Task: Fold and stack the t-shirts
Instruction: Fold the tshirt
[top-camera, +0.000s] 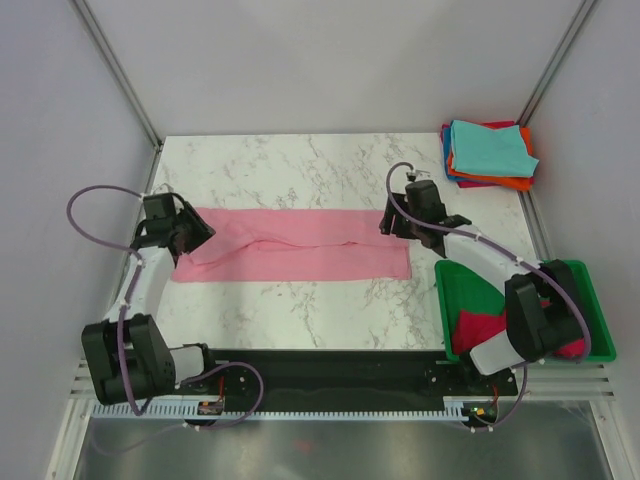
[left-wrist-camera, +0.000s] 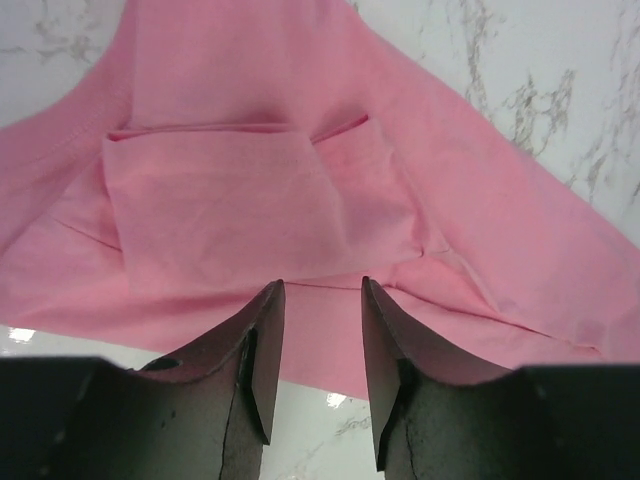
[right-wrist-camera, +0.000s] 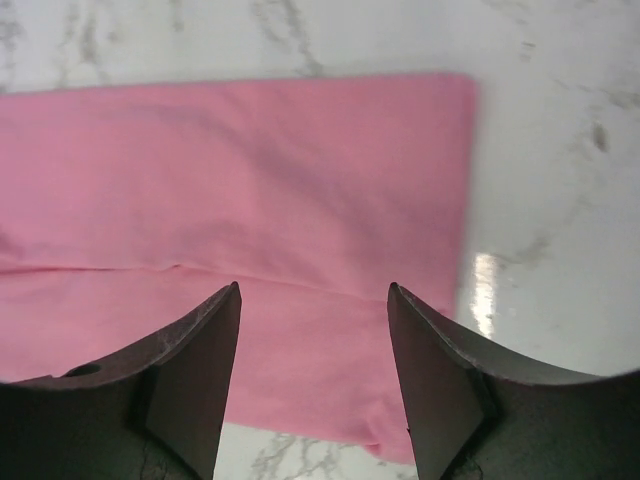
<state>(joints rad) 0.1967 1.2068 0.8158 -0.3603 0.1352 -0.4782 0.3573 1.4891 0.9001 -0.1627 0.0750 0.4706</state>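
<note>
Lying flat as a long band on the desk (top-camera: 300, 170): light pink t-shirt (top-camera: 300, 245). Above its left end, left pincer (left-wrist-camera: 320, 288), jaws apart, empty; above its right end, right pincer (right-wrist-camera: 313, 290), likewise apart, empty. Beyond its far right corner, folded t-shirts (top-camera: 488, 152) stacked.

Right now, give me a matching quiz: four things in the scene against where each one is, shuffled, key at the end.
Things
1. pink t-shirt
2. stack of folded t-shirts
3. green bin
4. left gripper

Places
A. far right corner of the table
B. near right side, by the right arm
C. spread long across the middle
D. open, over the shirt's left end

Pairs: 1-C, 2-A, 3-B, 4-D
</note>
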